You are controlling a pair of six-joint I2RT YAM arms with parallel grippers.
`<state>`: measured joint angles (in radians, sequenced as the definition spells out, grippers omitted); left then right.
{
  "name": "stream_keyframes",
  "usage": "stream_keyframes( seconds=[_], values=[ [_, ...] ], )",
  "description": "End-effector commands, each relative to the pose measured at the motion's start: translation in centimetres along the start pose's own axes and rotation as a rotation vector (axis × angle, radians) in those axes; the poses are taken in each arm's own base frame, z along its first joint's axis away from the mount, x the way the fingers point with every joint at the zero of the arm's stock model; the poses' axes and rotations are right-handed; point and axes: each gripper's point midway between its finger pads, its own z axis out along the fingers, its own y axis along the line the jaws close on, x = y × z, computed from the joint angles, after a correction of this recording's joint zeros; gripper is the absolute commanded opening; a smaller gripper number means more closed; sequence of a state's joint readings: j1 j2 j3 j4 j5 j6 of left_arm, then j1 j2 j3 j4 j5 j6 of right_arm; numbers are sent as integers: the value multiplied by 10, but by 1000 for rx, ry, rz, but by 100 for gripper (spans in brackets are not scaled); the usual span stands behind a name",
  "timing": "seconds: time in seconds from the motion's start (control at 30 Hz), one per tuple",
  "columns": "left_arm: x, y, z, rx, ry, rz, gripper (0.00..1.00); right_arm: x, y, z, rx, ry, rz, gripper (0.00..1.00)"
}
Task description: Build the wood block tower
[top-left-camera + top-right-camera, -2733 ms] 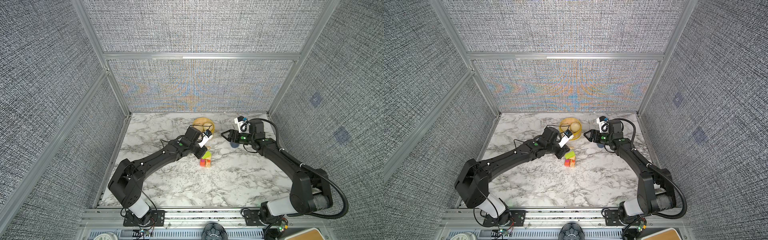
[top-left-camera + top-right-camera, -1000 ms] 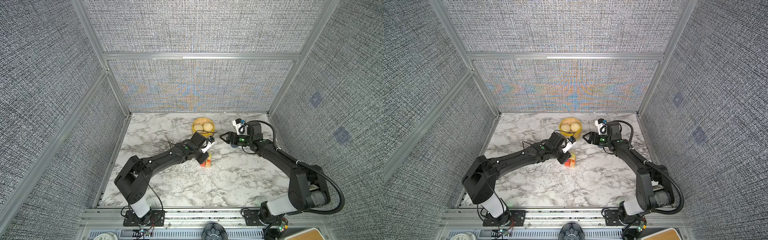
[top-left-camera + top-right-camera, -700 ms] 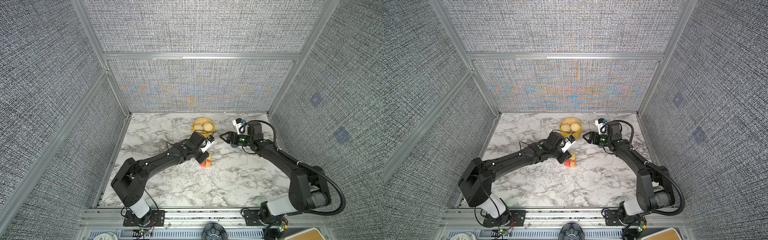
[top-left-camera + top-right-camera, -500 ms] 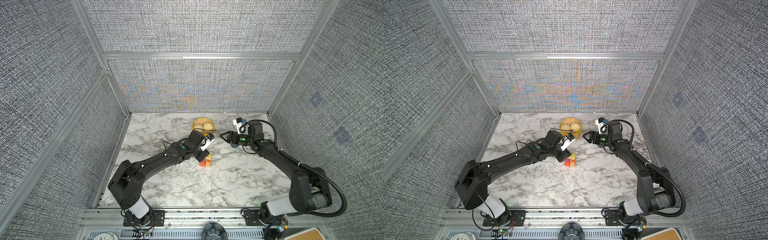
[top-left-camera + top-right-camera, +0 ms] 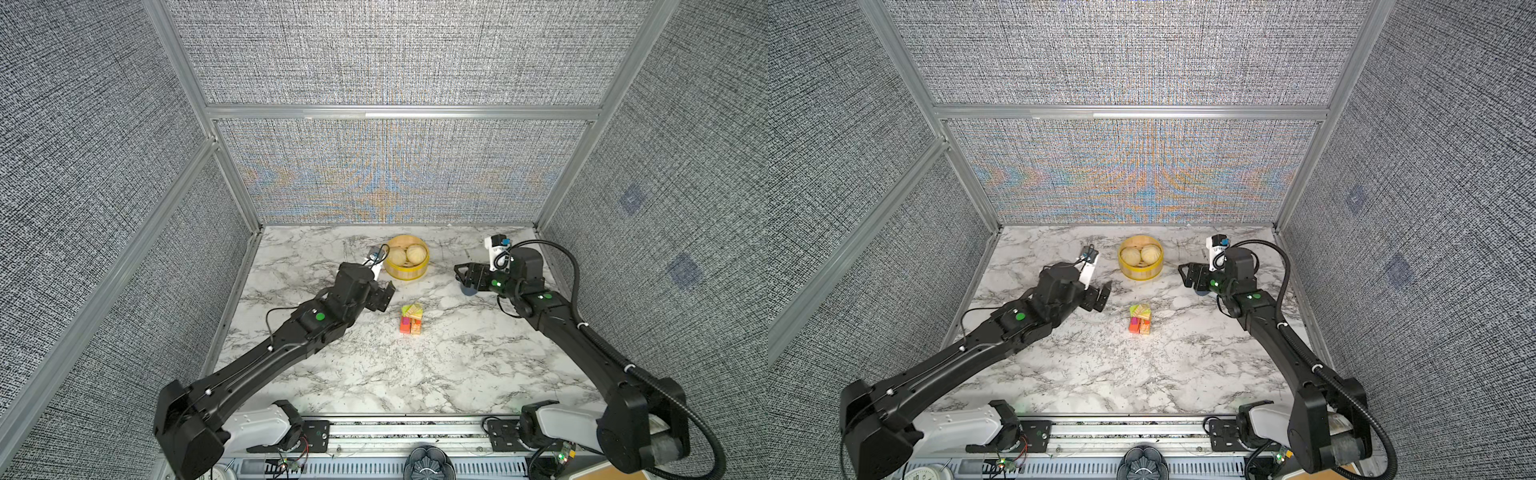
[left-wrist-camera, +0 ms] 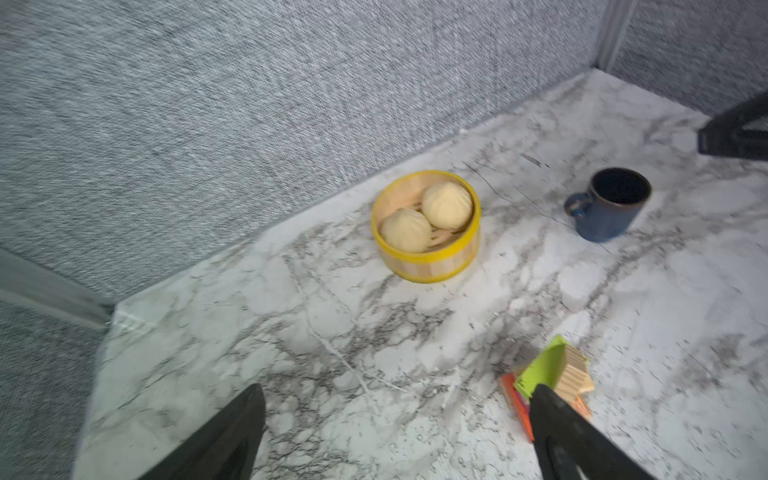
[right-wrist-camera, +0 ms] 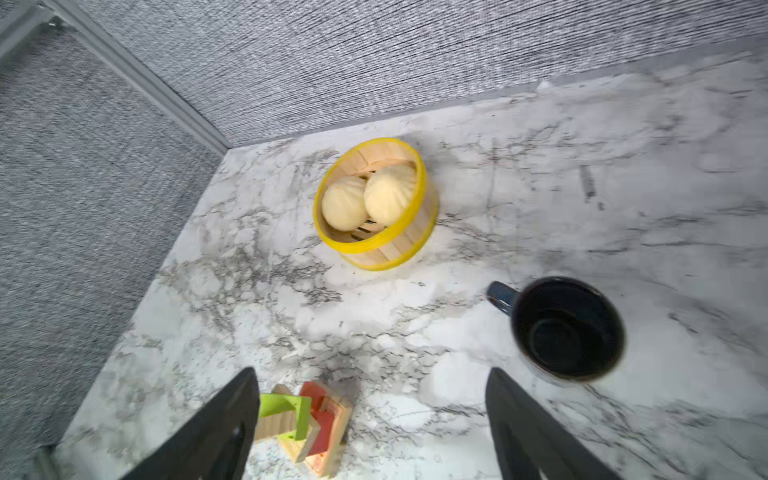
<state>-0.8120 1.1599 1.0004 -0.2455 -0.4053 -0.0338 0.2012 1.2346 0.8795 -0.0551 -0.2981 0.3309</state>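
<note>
Marble desk (image 5: 332, 374), grey walls (image 5: 374, 174). Left gripper (image 5: 384, 296) wide, empty; tower (image 5: 411, 319) just ahead of it, green slab (image 6: 542, 368) up top looks skewed. Right gripper (image 5: 462, 275) wide, empty; mug (image 7: 569, 328) beside it. Blocks (image 5: 1140, 322) likely light, stiff, slick: pinch flat opposite faces, gently, tower would topple easily.

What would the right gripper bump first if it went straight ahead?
The right gripper would probably meet the yellow steamer basket first, or the table if it tilts down; depth is unclear.
</note>
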Motion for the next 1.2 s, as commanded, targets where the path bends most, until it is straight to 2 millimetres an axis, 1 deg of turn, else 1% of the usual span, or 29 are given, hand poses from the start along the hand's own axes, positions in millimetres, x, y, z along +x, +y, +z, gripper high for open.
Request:
stream_keyframes(
  seconds=[0.0,0.07,0.1,0.13,0.17,0.23,0.27,0.33,0.4,0.43,0.47,0.5,0.53,0.6,0.7,0.73,0.8,0.87,0.93,1.0,1.07,1.17],
  values=[
    [-12,45,-15,-199,-101,-64,100,0,-41,-9,223,-60,-35,98],
    [-3,77,-22,-331,-92,-86,100,6,-60,-14,318,-80,-25,99],
    [6,94,-23,-394,-78,-103,100,9,-72,-18,381,-92,-16,99],
    [16,111,-21,-438,-64,-127,100,14,-81,-21,426,-107,-15,99],
    [25,124,-18,-460,-55,-152,100,18,-89,-23,459,-121,-28,99],
    [55,155,-8,-520,-21,-218,100,25,-104,-27,520,-174,-58,99],
    [69,168,-6,-565,0,-247,99,24,-108,-28,539,-207,-78,99],
    [105,189,4,-612,75,-313,100,31,-119,-29,581,-240,-121,99],
    [136,198,19,-600,152,-346,100,37,-127,-31,618,-240,-122,99],
    [149,201,28,-596,189,-347,100,35,-127,-31,624,-232,-124,99],
    [158,204,34,-597,213,-348,99,33,-125,-30,614,-233,-141,99],
    [165,206,43,-587,232,-345,100,31,-123,-27,601,-242,-162,99],
    [169,213,45,-601,278,-364,100,28,-122,-26,593,-260,-177,99],
    [172,226,48,-653,291,-357,99,25,-121,-24,586,-293,-200,99],
    [190,241,51,-676,247,-384,100,24,-119,-20,571,-305,-260,99],
    [199,243,52,-670,233,-404,100,24,-119,-18,571,-311,-286,99],
    [210,248,54,-667,205,-426,99,23,-121,-17,587,-335,-312,99],
    [208,253,55,-681,173,-426,100,22,-118,-17,576,-328,-336,99],
    [202,255,55,-685,121,-415,99,19,-117,-20,574,-373,-348,99],
    [202,255,57,-682,85,-422,100,18,-117,-24,579,-406,-356,99],
    [202,254,58,-678,57,-401,100,23,-114,-25,562,-401,-375,99],
    [203,254,60,-675,82,-413,100,28,-117,-34,581,-416,-387,99]
  ],
)
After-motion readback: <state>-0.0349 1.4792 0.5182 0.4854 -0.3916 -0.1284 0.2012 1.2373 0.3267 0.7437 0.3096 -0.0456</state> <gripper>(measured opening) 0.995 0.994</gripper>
